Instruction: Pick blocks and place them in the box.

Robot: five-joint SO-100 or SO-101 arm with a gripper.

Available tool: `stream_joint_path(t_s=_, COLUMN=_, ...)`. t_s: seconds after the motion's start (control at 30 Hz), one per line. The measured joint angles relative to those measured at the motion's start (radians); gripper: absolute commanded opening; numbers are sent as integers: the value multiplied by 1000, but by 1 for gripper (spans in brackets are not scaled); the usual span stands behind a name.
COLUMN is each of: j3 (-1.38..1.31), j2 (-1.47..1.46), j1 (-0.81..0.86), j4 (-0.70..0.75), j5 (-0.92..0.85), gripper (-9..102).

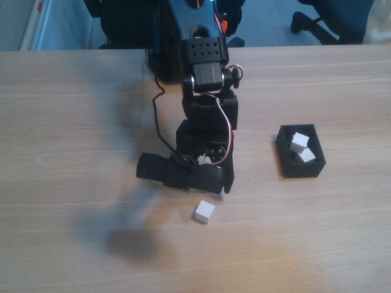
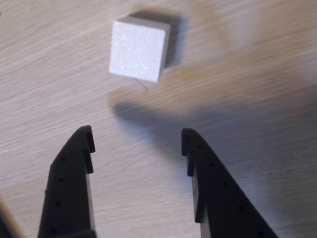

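Note:
One white block (image 1: 204, 212) lies on the wooden table just in front of the arm; in the wrist view the same block (image 2: 138, 49) sits ahead of the fingertips, slightly left of the gap's centre. My black gripper (image 2: 137, 136) hovers over the table, open, with nothing between its fingers (image 2: 74, 168). In the fixed view the gripper (image 1: 201, 180) hangs low behind the block, its tips hidden under the arm's body. The black box (image 1: 300, 168) stands to the right and holds two white blocks (image 1: 299, 142) (image 1: 306, 155).
The arm's base (image 1: 201, 55) rises at the table's far edge, with a loose cable (image 1: 157, 122) hanging on its left. Office chair legs (image 1: 317, 24) stand beyond the table. Bare wood spreads to the left and along the front.

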Motion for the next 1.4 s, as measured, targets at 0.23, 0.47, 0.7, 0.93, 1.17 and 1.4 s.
stream_joint_path(t_s=0.23, j3=-54, j2=-74, j1=0, j4=-54, j5=-37, gripper=19)
stream_joint_path(t_s=0.47, j3=-110, j2=-144, j1=31, j4=-80, j5=-61, gripper=19)
stream_joint_path(t_s=0.7, j3=-164, j2=-196, j1=40, j4=-83, j5=-75, gripper=19)
stream_joint_path(t_s=0.93, j3=-169, j2=-201, j1=57, j4=-83, j5=-84, gripper=13)
stream_joint_path(t_s=1.17, j3=-169, j2=-201, j1=34, j4=-106, j5=-72, gripper=0)
stream_joint_path(t_s=1.4, j3=-97, j2=-158, j1=23, j4=-173, j5=-80, gripper=0)
